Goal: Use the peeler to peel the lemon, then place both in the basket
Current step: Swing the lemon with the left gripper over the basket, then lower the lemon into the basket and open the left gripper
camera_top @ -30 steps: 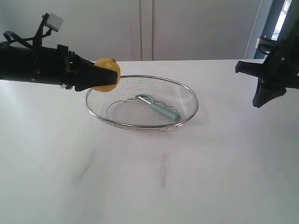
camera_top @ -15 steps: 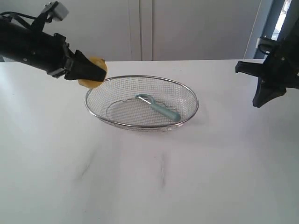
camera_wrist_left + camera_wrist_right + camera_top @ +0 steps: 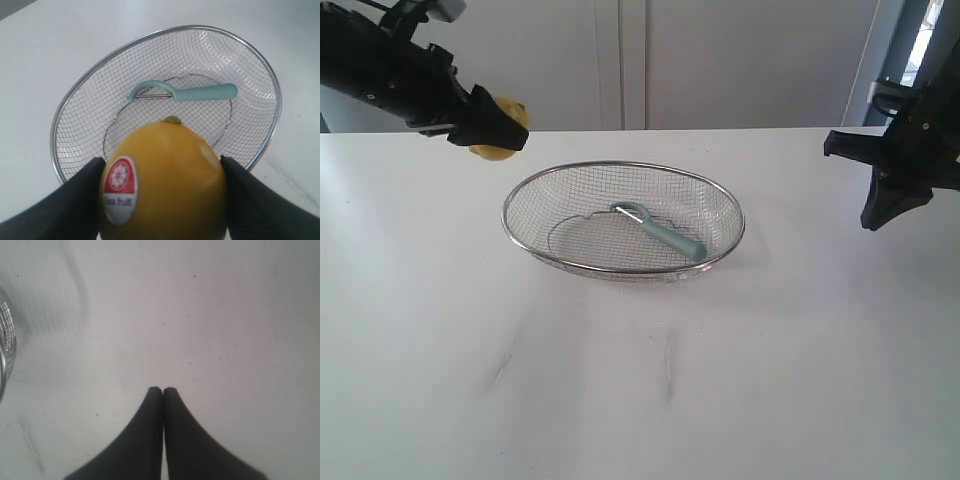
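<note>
"Retreating: the left gripper [image 3: 492, 126], pinching the lemon [image 3: 162, 180], has drawn off the basket [image 3: 623, 166] toward ten o'clock."

"So no drop yet. The peeler [image 3: 665, 233] lies inside the basket; the right gripper [image 3: 163, 391], pressed together, waits at three o'clock."

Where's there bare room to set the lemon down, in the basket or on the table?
Inside the basket, the mesh between the peeler and the rim nearest the held lemon is bare; the peeler lies across the other half. The table is bare in front of the basket and between it and the right gripper.
</note>
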{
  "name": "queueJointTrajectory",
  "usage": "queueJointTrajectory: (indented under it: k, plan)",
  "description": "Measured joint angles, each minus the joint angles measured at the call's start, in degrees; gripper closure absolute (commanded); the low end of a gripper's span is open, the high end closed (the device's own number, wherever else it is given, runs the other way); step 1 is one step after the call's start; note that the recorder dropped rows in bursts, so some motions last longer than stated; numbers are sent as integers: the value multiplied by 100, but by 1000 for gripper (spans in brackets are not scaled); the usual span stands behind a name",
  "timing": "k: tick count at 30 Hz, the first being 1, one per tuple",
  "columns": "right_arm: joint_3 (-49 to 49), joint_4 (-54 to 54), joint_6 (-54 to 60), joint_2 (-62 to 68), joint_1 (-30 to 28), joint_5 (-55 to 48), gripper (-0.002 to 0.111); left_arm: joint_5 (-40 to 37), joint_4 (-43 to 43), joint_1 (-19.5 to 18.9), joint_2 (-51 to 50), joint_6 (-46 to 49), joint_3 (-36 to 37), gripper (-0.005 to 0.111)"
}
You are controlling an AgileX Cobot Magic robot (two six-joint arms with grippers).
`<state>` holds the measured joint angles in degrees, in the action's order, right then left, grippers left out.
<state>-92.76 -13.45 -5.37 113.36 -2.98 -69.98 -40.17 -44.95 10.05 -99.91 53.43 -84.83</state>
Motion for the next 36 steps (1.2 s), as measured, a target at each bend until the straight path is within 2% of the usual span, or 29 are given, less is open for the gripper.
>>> queueJointTrajectory:
  k: [6, 13, 24, 36]
  plan:
    - [0, 0, 0, 0, 0, 0, 108, 49, 20, 39, -363, -68, -330, 107]
    - [0, 0, 0, 0, 0, 0, 108, 98, 44, 365, -828, -68, -654, 107]
    - [0, 0, 0, 0, 0, 0, 108, 1216, 274, 821, -1692, -68, -764, 107]
    - [0, 0, 0, 0, 0, 186, 108, 1932, 370, 881, -2160, -68, -764, 107]
